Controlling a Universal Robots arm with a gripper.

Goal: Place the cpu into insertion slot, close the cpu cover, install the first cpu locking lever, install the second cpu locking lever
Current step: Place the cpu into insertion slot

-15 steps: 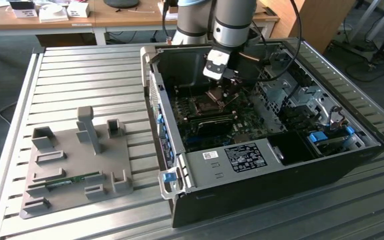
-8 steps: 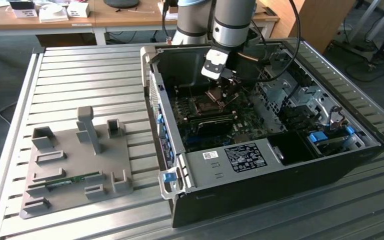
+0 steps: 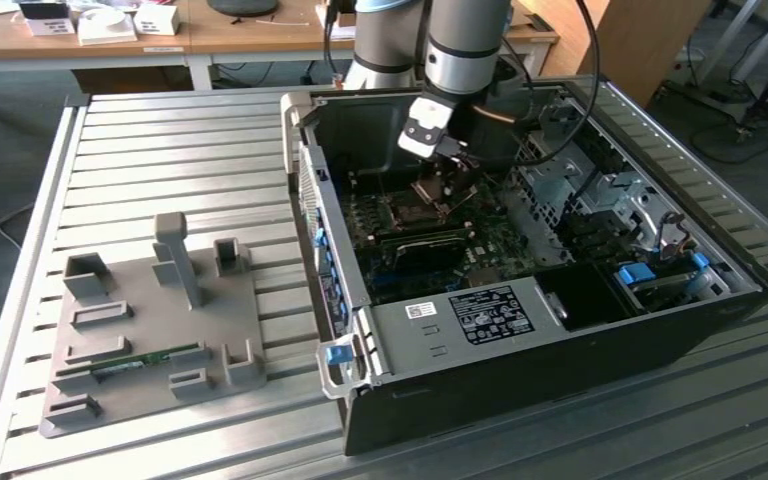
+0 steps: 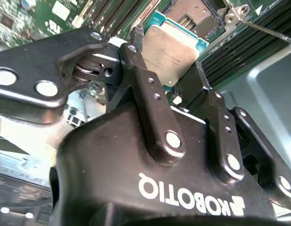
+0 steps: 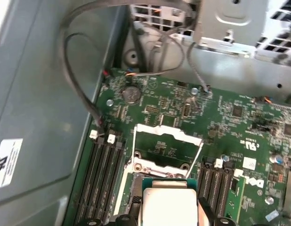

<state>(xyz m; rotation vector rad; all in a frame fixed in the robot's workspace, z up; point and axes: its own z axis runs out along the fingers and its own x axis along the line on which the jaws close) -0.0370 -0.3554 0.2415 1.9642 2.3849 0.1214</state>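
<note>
The insertion slot (image 4: 192, 14) is open from above, with the cpu cover (image 5: 166, 133) standing raised at one edge and thin locking levers (image 5: 197, 156) lifted beside it. Memory slots (image 5: 101, 181) flank it closely on both sides. A looped cable (image 5: 72, 70) and the grey case wall (image 5: 37, 94) crowd one side.

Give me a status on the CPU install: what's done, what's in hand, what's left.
Done: nothing is seated yet; the insertion slot shows its bare contacts. In hand: the gripper is shut on the cpu and holds it close to the slot. Left: seating the cpu, closing the cpu cover, which stands open, and lowering both locking levers.
</note>
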